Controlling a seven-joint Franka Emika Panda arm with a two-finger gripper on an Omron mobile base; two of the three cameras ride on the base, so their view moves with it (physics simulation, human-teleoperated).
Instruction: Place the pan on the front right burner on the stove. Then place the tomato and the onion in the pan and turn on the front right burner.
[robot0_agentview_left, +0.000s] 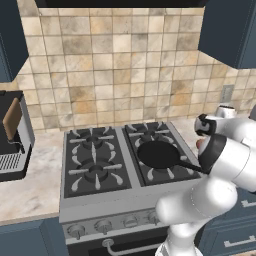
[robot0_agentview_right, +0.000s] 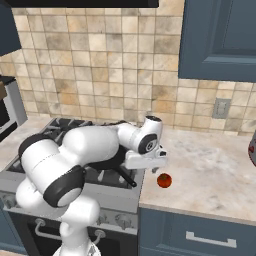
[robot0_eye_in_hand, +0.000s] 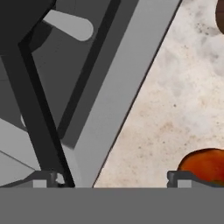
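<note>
The black pan (robot0_agentview_left: 157, 154) sits on the front right burner (robot0_agentview_left: 165, 175) of the stove (robot0_agentview_left: 100, 205), its long handle (robot0_agentview_right: 127, 177) pointing toward the counter. The glossy red tomato (robot0_agentview_right: 164, 180) lies on the marble counter just right of the stove's edge. My gripper (robot0_agentview_right: 151, 169) hangs open over that edge, above and left of the tomato. In the hand view the gripper (robot0_eye_in_hand: 111, 179) holds nothing, with the tomato (robot0_eye_in_hand: 205, 166) beside the right fingertip and the pan handle (robot0_eye_in_hand: 35, 122) above the left one. I cannot tell whether the dark brown rounded thing (robot0_eye_in_hand: 221, 15) is the onion.
Silver knobs (robot0_agentview_left: 131, 220) line the stove's front. A coffee machine (robot0_agentview_left: 12, 135) stands on the counter to the left. A grey object (robot0_agentview_right: 252, 147) with small red markings sits at the counter's far right, lower than a wall outlet (robot0_agentview_right: 220, 108) and to the right of it. Blue cabinets hang above both sides.
</note>
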